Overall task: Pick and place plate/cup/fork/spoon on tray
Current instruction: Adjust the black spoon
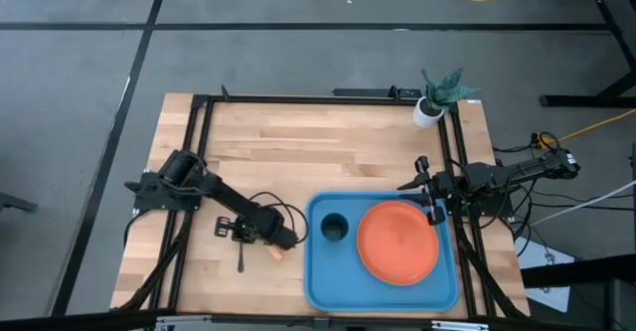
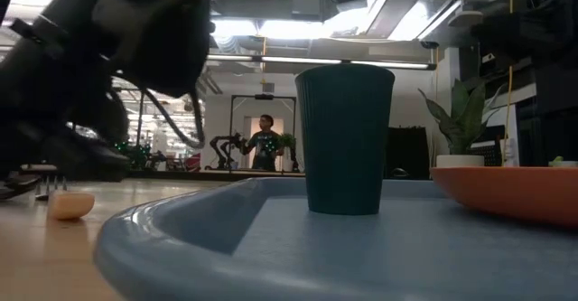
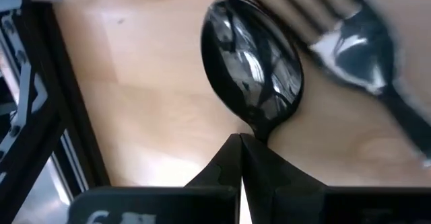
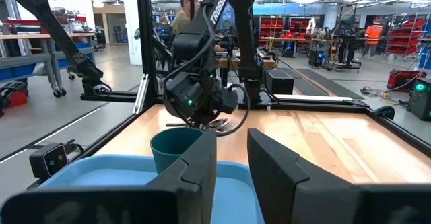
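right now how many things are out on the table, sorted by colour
blue: 1, the tray
orange: 1, the plate
dark green: 1, the cup
dark metal: 2, the spoon and the fork
light orange: 1, the small piece by the fork
white: 1, the plant pot
total: 7

overhead, table-level, 2 wrist cams; shared tray [image 1: 328, 281]

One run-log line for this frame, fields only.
tray: holds cup, plate | left gripper: jaws shut on spoon | fork: on table beside spoon | right gripper: open, at tray's right edge
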Available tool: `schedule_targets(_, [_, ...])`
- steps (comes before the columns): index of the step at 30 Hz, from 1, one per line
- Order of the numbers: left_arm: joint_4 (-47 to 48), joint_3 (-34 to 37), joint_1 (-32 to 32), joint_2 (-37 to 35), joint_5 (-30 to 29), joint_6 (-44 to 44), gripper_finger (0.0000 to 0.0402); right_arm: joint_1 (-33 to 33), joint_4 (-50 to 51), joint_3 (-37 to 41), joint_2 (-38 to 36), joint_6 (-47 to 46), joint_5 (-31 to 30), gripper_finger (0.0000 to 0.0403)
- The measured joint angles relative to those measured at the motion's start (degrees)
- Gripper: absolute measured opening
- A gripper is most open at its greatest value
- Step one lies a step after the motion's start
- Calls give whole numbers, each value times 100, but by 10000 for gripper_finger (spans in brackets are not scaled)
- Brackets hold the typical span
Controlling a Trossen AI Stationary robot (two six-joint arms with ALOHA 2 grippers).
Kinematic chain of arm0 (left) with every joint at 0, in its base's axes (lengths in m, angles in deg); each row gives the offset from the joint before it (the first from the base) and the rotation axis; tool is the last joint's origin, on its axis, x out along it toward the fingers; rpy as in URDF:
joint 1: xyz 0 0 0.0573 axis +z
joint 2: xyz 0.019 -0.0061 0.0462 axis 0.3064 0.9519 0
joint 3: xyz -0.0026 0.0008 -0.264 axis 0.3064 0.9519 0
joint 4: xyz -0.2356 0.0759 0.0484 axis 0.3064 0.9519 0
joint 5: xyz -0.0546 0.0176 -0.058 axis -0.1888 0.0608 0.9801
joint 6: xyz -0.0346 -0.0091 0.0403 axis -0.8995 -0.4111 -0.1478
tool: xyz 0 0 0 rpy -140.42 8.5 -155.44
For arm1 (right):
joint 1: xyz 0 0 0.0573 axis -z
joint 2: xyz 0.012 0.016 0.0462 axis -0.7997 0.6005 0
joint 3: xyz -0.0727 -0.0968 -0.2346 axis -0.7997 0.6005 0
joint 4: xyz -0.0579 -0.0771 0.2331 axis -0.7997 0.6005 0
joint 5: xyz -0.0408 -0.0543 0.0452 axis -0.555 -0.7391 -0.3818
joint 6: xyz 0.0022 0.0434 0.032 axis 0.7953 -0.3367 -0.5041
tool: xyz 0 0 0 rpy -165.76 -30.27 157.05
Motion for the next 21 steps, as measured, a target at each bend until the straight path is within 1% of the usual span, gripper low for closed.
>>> schedule_targets(13, [-130, -11, 489, -6, -119, 548, 0, 0, -2, 0, 0, 4, 0, 90])
schedule_targets(19, [-158, -31, 670, -11, -143, 1086, 0, -2, -2, 0, 0, 5, 0, 90])
schedule_targets(21, [-144, -113, 696, -6, -301, 1289, 0, 0, -2, 0, 0, -3, 0, 90])
